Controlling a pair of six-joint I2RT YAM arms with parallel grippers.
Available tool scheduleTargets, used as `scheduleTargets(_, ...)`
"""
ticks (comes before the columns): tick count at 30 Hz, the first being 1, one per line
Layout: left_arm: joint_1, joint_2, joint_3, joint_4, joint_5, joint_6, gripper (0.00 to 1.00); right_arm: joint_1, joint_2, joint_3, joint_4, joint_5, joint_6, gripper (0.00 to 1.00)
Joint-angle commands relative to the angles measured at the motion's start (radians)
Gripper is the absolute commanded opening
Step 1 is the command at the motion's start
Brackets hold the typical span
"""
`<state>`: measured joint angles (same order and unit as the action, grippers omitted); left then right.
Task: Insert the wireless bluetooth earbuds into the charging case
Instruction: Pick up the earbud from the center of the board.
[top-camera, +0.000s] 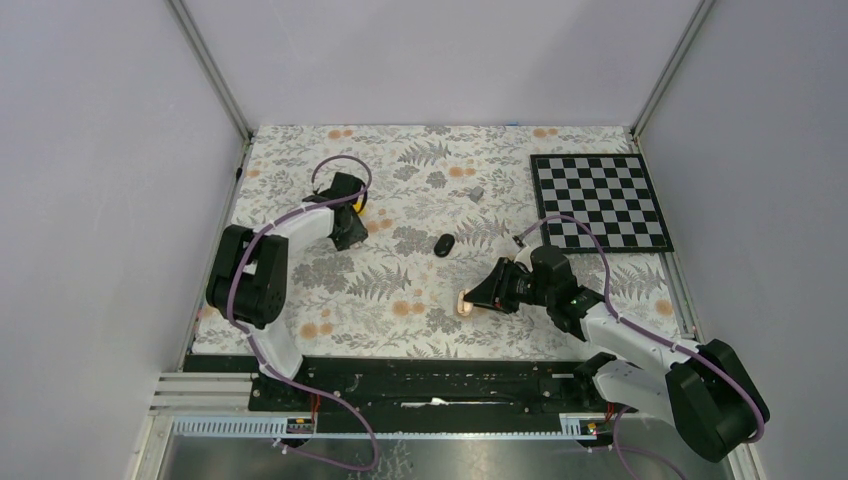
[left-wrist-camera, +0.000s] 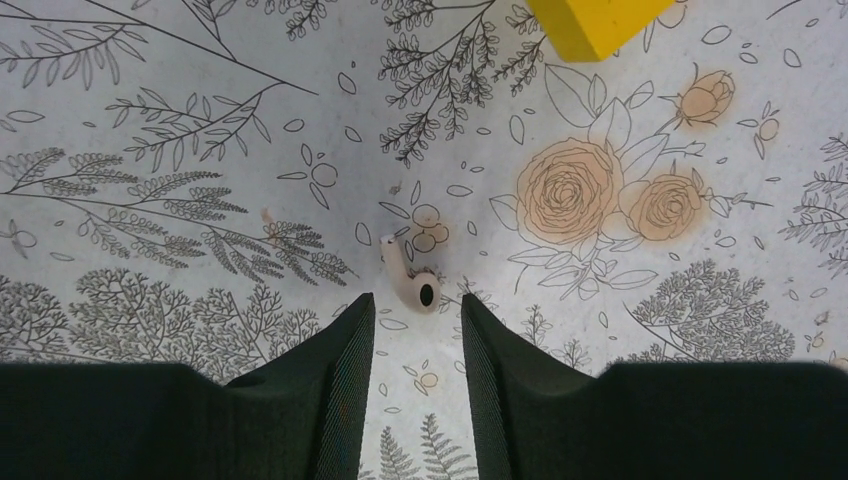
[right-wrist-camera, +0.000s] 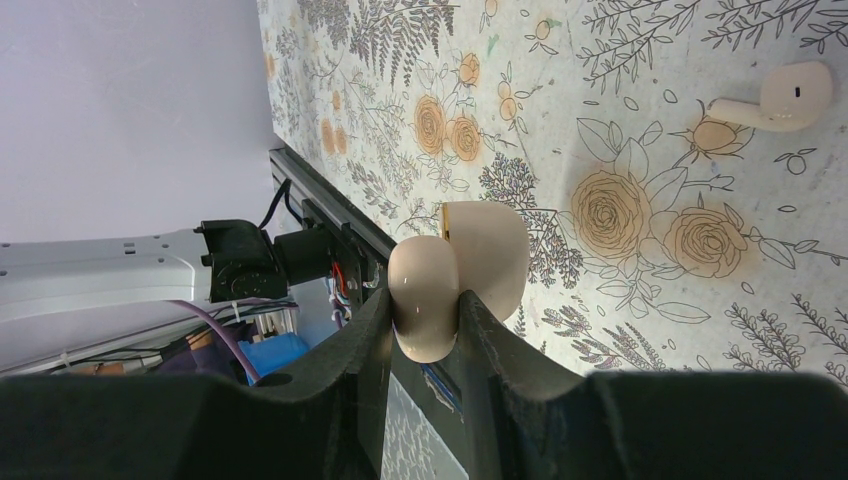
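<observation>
The earbuds here are beige with short stems, not black. One earbud (left-wrist-camera: 410, 275) lies on the flowered cloth just beyond the tips of my left gripper (left-wrist-camera: 418, 300), which is open and empty above it. My right gripper (right-wrist-camera: 425, 300) is shut on the beige charging case (right-wrist-camera: 455, 270), whose lid stands open, and holds it well above the cloth near the front edge (top-camera: 464, 302). A beige earbud (right-wrist-camera: 780, 100) lies on the cloth beyond the case. I cannot tell whether it is the same one. The left gripper (top-camera: 350, 228) is a little left of the middle.
A black oval pod (top-camera: 444, 245) lies mid-table. A small grey block (top-camera: 475, 192) sits behind it. A chessboard mat (top-camera: 600, 200) is at the back right. A yellow block (left-wrist-camera: 600, 20) lies just beyond the left gripper. The black rail (top-camera: 430, 380) runs along the near edge.
</observation>
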<state>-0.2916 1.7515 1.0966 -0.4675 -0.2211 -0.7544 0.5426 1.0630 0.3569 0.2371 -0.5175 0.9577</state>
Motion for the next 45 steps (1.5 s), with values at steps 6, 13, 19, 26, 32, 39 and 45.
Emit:
scheduleTargets(6, 0.009, 0.058, -0.014, 0.064, 0.035, -0.004, 0.31, -0.004, 0.008, 0.021, 0.035, -0.019, -0.008, 0.0)
scheduleTargets(13, 0.01, 0.045, -0.033, 0.067, 0.058, 0.002, 0.13, -0.004, 0.017, 0.027, 0.036, -0.016, -0.009, 0.0)
scheduleTargets(19, 0.006, -0.021, -0.074, 0.063, 0.138, 0.039, 0.07, -0.004, 0.025, 0.038, 0.035, -0.02, -0.011, 0.0)
scheduleTargets(26, -0.074, -0.166, -0.147, -0.017, 0.175, 0.063, 0.09, -0.004, 0.028, 0.034, 0.036, -0.016, -0.013, 0.0)
scheduleTargets(32, -0.133, -0.284, -0.231, -0.04, 0.216, -0.013, 0.11, -0.004, 0.033, 0.037, 0.036, -0.016, -0.016, 0.0)
scheduleTargets(39, -0.244, -0.377, -0.289, -0.055, 0.265, -0.104, 0.12, -0.004, 0.033, 0.035, 0.036, -0.022, -0.016, 0.0)
scheduleTargets(45, -0.323, -0.394, -0.277, -0.109, 0.16, -0.099, 0.16, -0.004, 0.018, 0.029, 0.034, -0.021, -0.013, 0.0)
